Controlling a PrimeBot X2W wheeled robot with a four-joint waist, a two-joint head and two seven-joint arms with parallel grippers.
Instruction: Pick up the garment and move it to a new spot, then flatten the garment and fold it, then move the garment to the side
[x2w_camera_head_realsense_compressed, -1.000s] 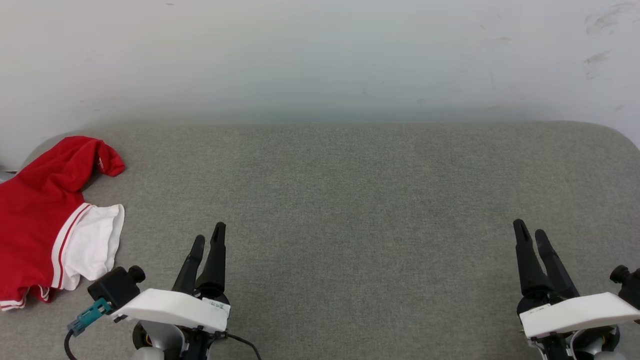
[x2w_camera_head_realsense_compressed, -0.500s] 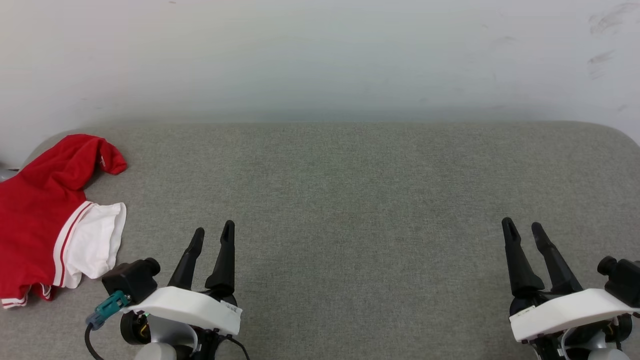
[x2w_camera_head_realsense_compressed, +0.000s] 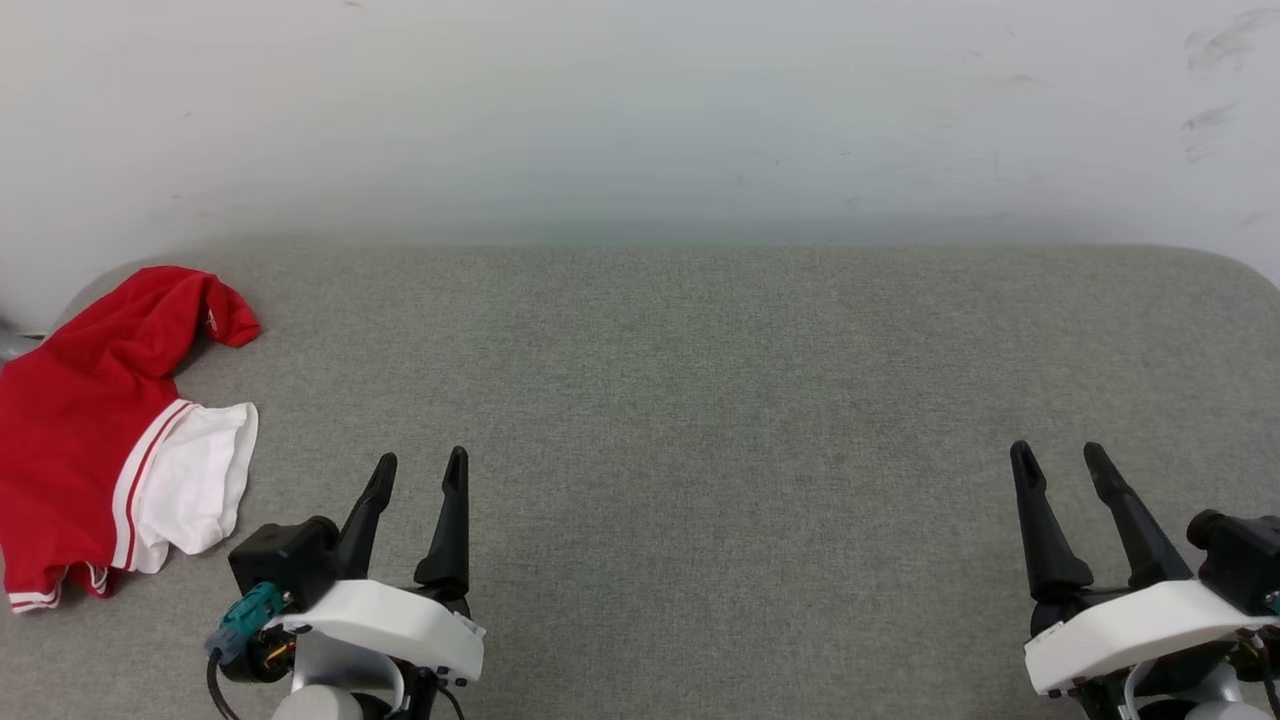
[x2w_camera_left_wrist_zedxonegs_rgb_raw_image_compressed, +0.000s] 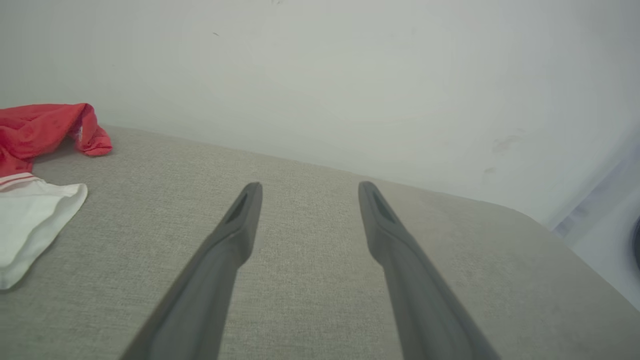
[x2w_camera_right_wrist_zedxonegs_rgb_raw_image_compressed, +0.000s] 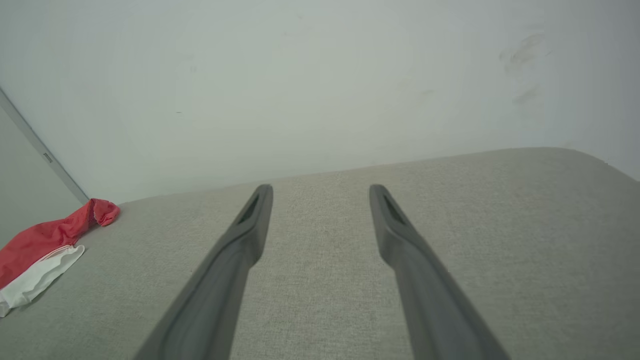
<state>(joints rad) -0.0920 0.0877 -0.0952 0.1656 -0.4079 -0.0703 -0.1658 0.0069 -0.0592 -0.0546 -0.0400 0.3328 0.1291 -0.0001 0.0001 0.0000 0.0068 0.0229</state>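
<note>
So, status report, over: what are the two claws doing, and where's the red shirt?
Left gripper open, empty. Right gripper open, empty. Garment bunched at left edge of the grey surface, untouched. Only bare surface between it and the left gripper.

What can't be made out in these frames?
- Head view: red jersey cut off by the left edge; full outline unknown.
- Left wrist view: jersey cut by the left edge too.
- Right wrist view: jersey small and far; fine detail unreadable.
- Any print: hidden by the crumpled folds.
</note>
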